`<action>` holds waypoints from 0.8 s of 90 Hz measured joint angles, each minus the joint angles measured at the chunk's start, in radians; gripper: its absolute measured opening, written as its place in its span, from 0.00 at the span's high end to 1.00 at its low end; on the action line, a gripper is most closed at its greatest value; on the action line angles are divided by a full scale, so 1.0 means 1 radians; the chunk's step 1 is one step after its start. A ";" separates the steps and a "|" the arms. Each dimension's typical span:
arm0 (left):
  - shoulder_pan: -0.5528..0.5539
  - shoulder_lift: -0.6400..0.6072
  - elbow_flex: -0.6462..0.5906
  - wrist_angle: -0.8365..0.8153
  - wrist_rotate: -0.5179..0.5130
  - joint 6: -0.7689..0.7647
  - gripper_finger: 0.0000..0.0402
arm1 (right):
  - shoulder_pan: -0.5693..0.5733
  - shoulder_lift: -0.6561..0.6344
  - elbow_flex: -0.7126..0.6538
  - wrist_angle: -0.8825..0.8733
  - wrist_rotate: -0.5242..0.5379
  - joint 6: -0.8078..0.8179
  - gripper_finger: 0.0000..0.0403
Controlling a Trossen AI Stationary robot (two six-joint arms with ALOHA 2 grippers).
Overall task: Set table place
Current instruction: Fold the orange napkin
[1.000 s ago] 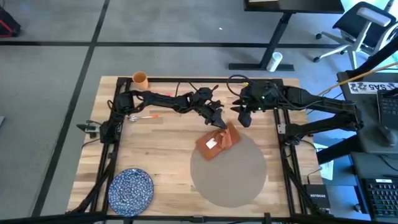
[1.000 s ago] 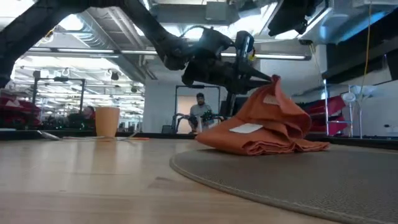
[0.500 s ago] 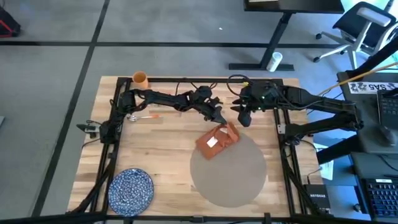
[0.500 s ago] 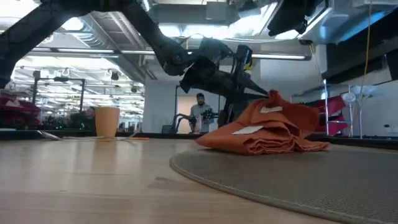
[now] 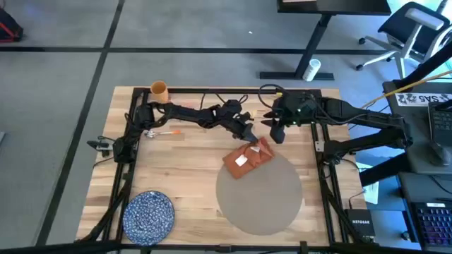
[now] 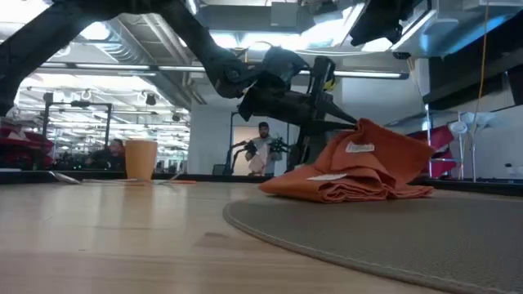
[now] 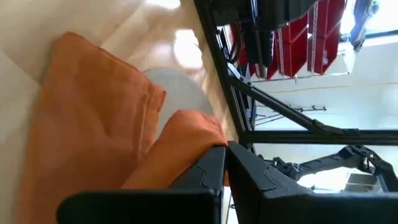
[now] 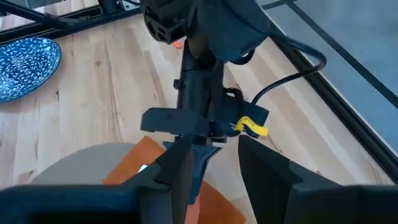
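Nearest the front edge of the table (image 5: 183,176) we note the blue speckled plate (image 5: 149,214) at the left corner, well apart from everything else; we judge it rigid and breakable, best taken by its rim. Right of it lies the place (image 5: 260,192), the wide grey-beige mat, flat on the planks and reaching close to the right frame rail; it looks thin and limp, so we would slide it rather than lift it. On the mat's far edge sits the rust-red napkin (image 5: 247,159), bunched, with one corner raised into a peak. The left gripper (image 5: 248,135) is closed on that raised corner, jaws narrow with cloth between them in the left wrist view. We judge the cloth light, soft and non-slip; a pinch at one corner will drag the rest, so a second hold or a flattening pass is probably needed. The right gripper (image 5: 278,132) hovers just beyond the napkin with its fingers apart, holding nothing. Open room: bare planks left of the mat and between mat and plate. Farther back, near the far rail, lie what seem to be utensils (image 5: 161,131), too small to identify, and an orange cup (image 5: 159,89) at the far left corner.
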 joint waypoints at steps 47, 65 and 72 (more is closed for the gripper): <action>0.001 0.000 0.050 -0.002 0.008 0.003 0.78 | 0.000 0.000 0.000 -0.001 0.000 -0.001 0.71; 0.001 0.000 0.050 -0.033 0.008 0.003 0.70 | 0.000 0.000 0.000 -0.001 -0.001 -0.001 0.71; 0.000 0.000 0.050 -0.032 0.008 0.001 0.68 | 0.000 0.000 0.000 -0.001 -0.001 -0.001 0.71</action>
